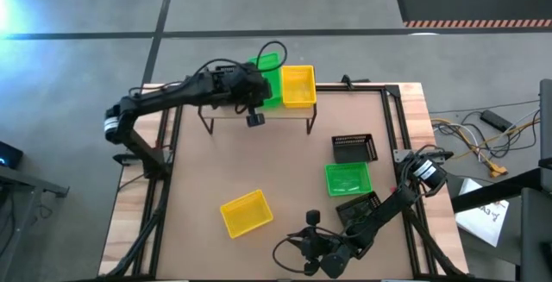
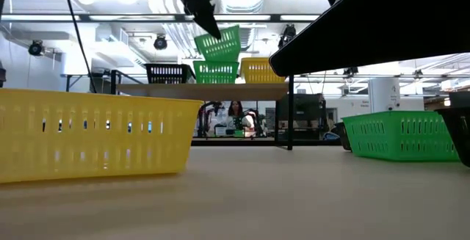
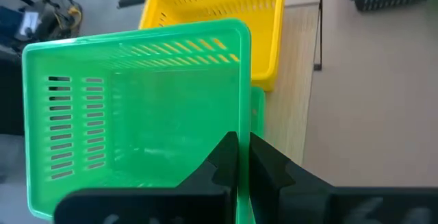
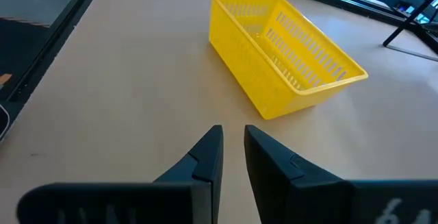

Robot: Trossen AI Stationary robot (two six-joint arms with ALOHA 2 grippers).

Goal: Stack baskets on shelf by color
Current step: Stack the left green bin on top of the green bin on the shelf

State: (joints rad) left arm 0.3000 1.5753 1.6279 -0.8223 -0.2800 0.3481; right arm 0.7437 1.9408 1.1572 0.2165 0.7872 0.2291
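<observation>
Green basket point(image 3: 137, 114) rim pinched in closed left end effector point(image 3: 239, 157), above the shelf point(image 2: 198, 90).

Shelf point(image 1: 289, 109) stands at the far edge of your counter point(image 1: 285, 170). You have three baskets in a row on it: left-end basket point(image 2: 167, 73), middle basket point(image 2: 215, 71), right-end basket point(image 2: 261, 70). A tilted basket point(image 2: 219, 43) hangs over the middle one, its wall in the left pincer point(image 3: 239, 138). On the counter's right side, a column runs far to near: far basket point(image 1: 354, 147), centre basket point(image 1: 347, 178), near basket point(image 1: 358, 206). A lone basket point(image 1: 246, 213) lies left of the column, just ahead of the right pincer point(image 4: 233, 131).
</observation>
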